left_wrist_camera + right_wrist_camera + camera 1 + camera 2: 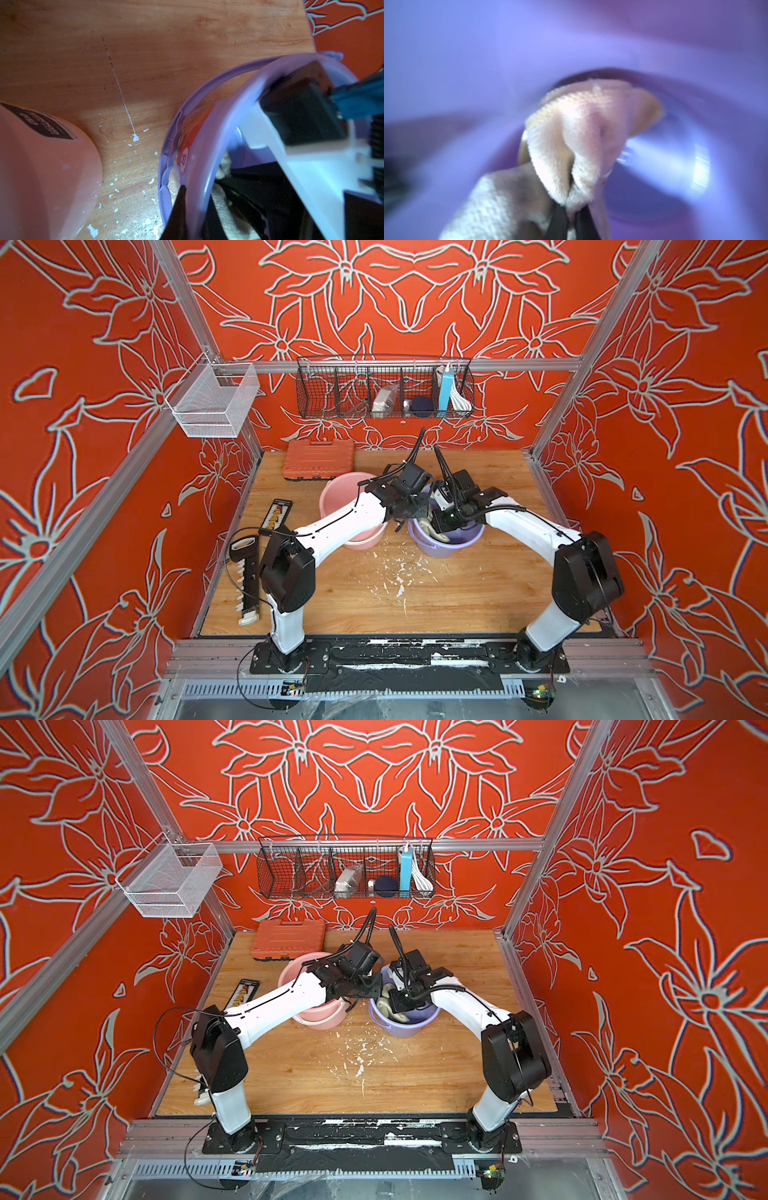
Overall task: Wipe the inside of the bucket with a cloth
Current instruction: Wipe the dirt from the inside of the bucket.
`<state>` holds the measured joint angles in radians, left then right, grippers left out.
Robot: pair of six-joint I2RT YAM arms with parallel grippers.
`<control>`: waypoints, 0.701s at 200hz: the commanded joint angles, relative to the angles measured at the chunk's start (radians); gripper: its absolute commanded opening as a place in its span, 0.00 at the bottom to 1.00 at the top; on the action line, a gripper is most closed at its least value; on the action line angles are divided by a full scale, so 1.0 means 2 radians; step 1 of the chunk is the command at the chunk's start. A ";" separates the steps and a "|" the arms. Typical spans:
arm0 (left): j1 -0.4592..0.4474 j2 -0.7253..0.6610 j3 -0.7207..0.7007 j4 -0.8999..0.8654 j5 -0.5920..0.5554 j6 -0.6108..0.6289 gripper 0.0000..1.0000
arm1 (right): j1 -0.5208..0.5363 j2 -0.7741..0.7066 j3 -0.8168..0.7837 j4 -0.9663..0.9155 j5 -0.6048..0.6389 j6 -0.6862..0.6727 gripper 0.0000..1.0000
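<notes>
Right gripper (571, 207): clenched on a bunched fold of the cloth (581, 135), which is pinched between two dark fingers (558, 220) and is seen deep inside the purple bucket (467, 62), pressed toward its floor; the surroundings are blurred. Left gripper (195, 216): clamped on the rim of the same bucket, one dark finger being seen outside the wall and a dark shape inside it. The cloth is also seen in a top view (428, 529), draped against the inner wall nearest the left arm. Pink bucket (340, 493): placed upright just beside the purple one, partly covered by the left arm. Wooden table (457, 597): scattered with white flecks (399, 576) in front of both buckets. Orange tool case (318, 458): laid flat at the back edge.
</notes>
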<state>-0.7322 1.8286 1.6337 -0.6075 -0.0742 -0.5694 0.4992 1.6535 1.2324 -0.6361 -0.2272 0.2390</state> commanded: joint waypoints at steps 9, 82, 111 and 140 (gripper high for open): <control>-0.012 -0.028 0.000 -0.024 -0.001 0.019 0.00 | 0.001 0.008 0.017 -0.062 0.190 -0.019 0.00; -0.012 -0.041 -0.032 -0.010 0.020 0.016 0.00 | 0.000 0.135 0.084 -0.127 0.248 0.036 0.00; -0.012 -0.047 -0.044 -0.003 0.023 0.017 0.00 | 0.001 0.189 0.113 -0.124 0.168 0.055 0.00; -0.012 -0.042 -0.047 -0.002 0.028 0.017 0.00 | 0.007 0.196 0.111 -0.078 0.037 0.059 0.00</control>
<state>-0.7120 1.8046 1.5562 -0.5278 -0.1013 -0.6552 0.5400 1.9850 1.4448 -0.8902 0.0677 0.3038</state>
